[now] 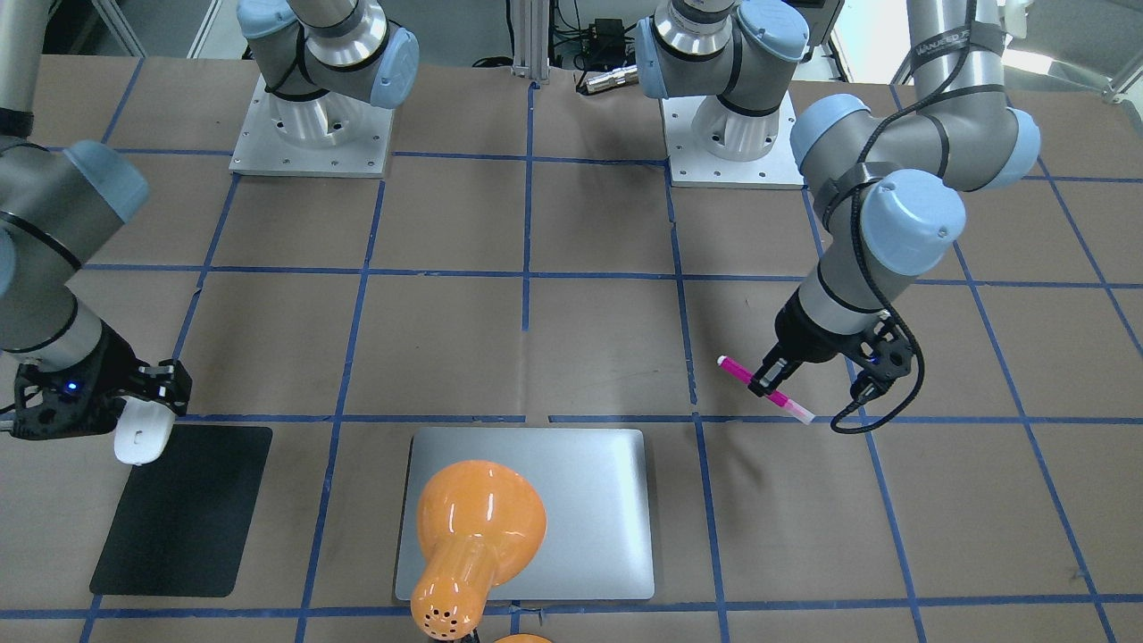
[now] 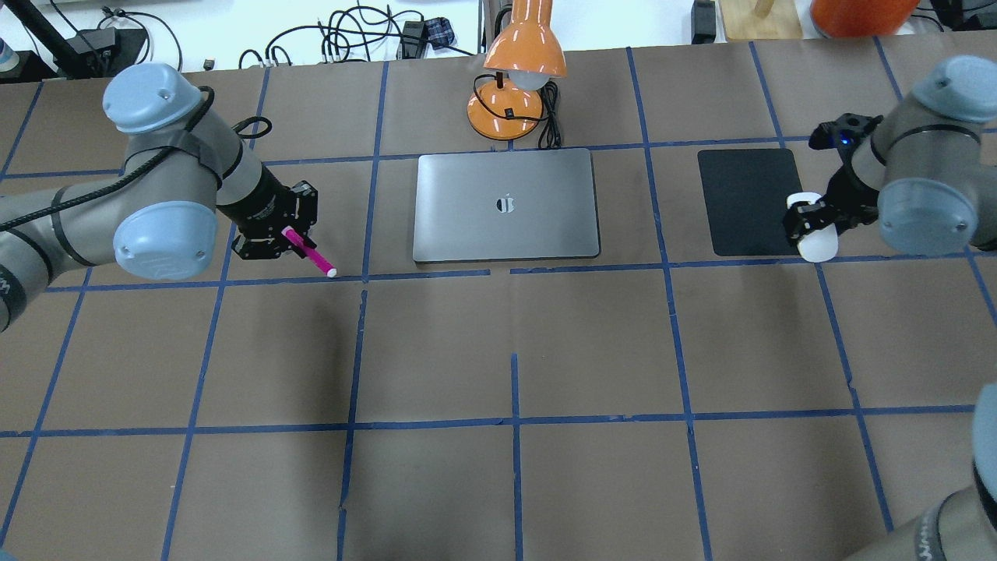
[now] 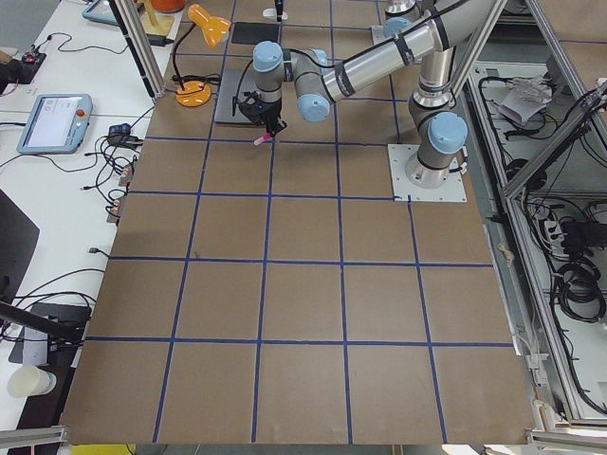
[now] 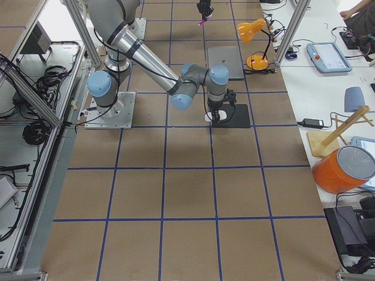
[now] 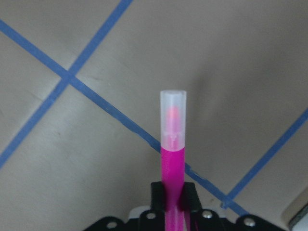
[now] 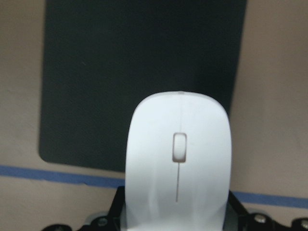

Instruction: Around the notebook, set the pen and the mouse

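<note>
Pen left of notebook; mouse right, at pad edge.

Corner of the notebook behind the lamp; rear of the pen beyond the left wrist view's bottom edge.

Both arms are silver-grey metal tubes linked by rounded joints with pale blue caps, the left arm and the right arm alike; each is bolted to a square, pale metal base plate dotted with screw holes. A black cable runs along the left arm, bound with black straps; the upper tube bears grey lettering. The left gripper and right gripper are black, angular, open-framed; a small blue light glows on the right one's mount.
</note>
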